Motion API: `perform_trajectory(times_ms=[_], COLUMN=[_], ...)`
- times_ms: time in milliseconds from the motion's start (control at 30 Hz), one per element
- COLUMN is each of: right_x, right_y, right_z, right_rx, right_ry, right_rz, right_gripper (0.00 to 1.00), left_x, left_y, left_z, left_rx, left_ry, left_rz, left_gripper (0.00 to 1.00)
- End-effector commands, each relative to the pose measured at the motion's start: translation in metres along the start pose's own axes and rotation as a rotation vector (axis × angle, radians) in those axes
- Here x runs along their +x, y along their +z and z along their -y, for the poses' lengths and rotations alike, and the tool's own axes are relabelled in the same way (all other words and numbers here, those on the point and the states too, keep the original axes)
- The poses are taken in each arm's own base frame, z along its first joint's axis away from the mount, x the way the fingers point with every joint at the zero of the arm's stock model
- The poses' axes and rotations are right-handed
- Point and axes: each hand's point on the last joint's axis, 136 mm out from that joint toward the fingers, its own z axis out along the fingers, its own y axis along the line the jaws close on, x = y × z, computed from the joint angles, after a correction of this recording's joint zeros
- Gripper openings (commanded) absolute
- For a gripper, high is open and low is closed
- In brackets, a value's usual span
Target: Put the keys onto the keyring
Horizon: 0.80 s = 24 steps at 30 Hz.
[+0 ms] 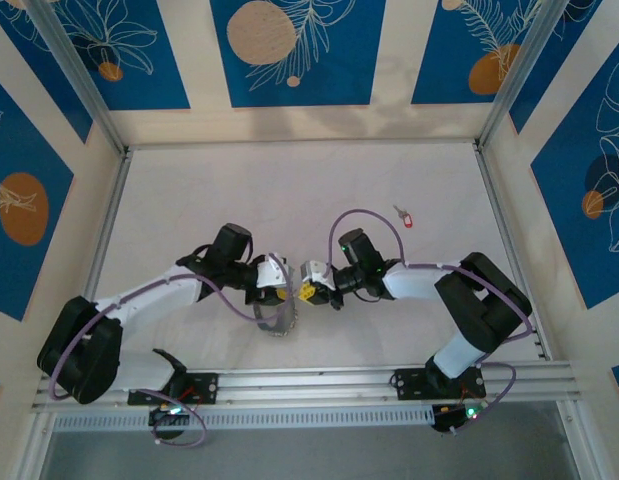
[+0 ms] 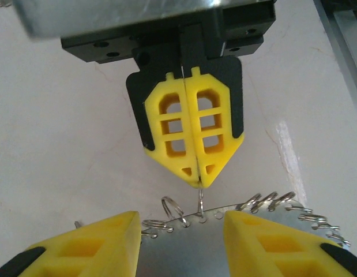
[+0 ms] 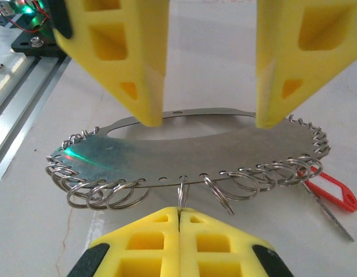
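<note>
- The keyring plate (image 3: 224,144), a flat metal oval with a long slot, has split rings hanging all along its rim. It sits between the two claws, over the white surface (image 1: 239,200) near the arms' bases.
- A red-tagged key (image 3: 334,193) dangles at one end of the plate, seemingly from a rim ring, though the join is hidden.
- The right claw (image 3: 179,214) is pinched fully closed on one split ring (image 3: 181,193) at the plate's near edge.
- The left claw (image 3: 210,122) has its fingers partly apart, tips above the plate, facing the right claw. They do not grip the plate.
- A second red-tagged key (image 1: 404,216) lies on the surface, well apart from the plate, beyond the right arm.
</note>
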Motion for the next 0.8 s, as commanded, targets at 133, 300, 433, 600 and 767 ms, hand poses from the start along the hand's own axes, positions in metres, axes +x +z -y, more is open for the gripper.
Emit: perform_trajectory(times_ms=[133,300,433,600,767], right_x=[-0.028,-0.027,-0.026,-0.025,-0.024], right_y=[-0.009,-0.009,-0.010,-0.009,-0.008], right_z=[-0.004,-0.003,-0.002,-0.002,-0.001], right_rx=[-0.011,0.006,0.025,0.029,0.030], right_ry=[-0.065,-0.075,-0.079,-0.088,-0.089], right_rz=[0.145,0.157,0.165,0.171,0.175], right_gripper=[0.00,0.00,0.00,0.00,0.00], left_x=[0.001,0.003,0.004,0.006,0.007], left_y=[0.008,0.013,0.017,0.021,0.022], left_z=[0.011,0.014,0.012,0.001,-0.003], left_rx=[0.049,0.065,0.064,0.024,0.009], left_ry=[0.050,0.059,0.051,0.029,0.022], left_rz=[-0.028,-0.053,-0.077,-0.098,-0.108], left_gripper=[0.40,0.35,0.29,0.23,0.25])
